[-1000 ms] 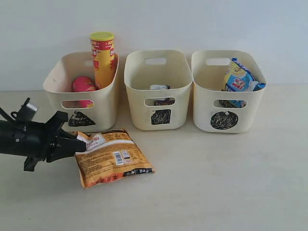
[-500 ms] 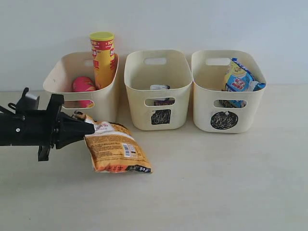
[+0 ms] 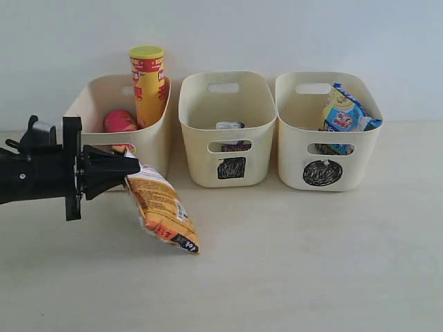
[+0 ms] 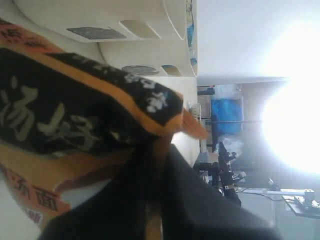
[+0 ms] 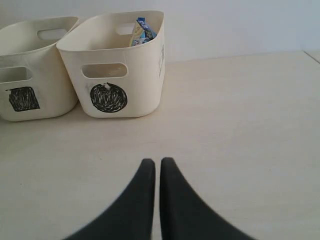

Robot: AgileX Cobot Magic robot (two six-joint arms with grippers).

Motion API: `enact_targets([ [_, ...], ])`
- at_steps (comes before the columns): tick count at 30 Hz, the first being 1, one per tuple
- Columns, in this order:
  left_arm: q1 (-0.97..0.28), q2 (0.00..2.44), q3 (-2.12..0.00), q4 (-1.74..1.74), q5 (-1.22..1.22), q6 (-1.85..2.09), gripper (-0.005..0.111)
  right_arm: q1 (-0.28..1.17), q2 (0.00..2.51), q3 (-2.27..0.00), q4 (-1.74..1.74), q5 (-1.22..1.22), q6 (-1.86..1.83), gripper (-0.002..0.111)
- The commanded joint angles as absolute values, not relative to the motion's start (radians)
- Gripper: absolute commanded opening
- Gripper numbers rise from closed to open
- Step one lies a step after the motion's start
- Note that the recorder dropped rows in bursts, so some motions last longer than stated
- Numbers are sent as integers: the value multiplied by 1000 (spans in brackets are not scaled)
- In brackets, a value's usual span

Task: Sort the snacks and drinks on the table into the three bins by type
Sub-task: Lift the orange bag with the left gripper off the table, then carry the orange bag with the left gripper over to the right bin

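Observation:
My left gripper [image 3: 131, 171] is shut on the top edge of the orange-brown foil bag [image 3: 163, 211], which hangs tilted with its lower corner near the table [image 3: 297, 263]. In the left wrist view the bag [image 4: 75, 125] fills much of the left half of the picture, pinched at the gripper [image 4: 159, 150]. The triangle bin [image 3: 149, 142] holds the tall yellow canister [image 3: 147, 83] and a pink canister [image 3: 119, 121]. The square bin [image 3: 227, 128] holds a carton [image 3: 230, 126]. The circle bin [image 3: 325, 131] holds a blue-white bag [image 3: 344, 114]. My right gripper [image 5: 156, 162] is shut and holds nothing, low over bare table.
The three bins stand in a row against a white wall. The right wrist view shows the circle bin [image 5: 117, 75] and the square bin [image 5: 30, 85] beyond the fingers. The right arm is out of the exterior view.
My left gripper has risen and moved right with the orange-brown bag, lifting it from lying flat on the table to hanging almost upright. The right gripper's earlier state is not shown.

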State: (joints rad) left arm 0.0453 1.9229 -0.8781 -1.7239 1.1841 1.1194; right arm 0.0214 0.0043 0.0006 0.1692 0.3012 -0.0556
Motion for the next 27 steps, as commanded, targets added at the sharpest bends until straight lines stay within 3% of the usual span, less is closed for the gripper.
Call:
enact_targets([
  [1, 47, 1886, -873, -1744, 1221, 1131, 4, 21, 0, 0, 168, 288, -57, 0],
  [11, 31, 1792, -878, -1744, 1221, 1115, 4, 21, 0, 0, 168, 288, -57, 0],
  [27, -224, 1726, -1188, -1744, 1180, 957, 4, 21, 0, 0, 168, 288, -57, 0],
])
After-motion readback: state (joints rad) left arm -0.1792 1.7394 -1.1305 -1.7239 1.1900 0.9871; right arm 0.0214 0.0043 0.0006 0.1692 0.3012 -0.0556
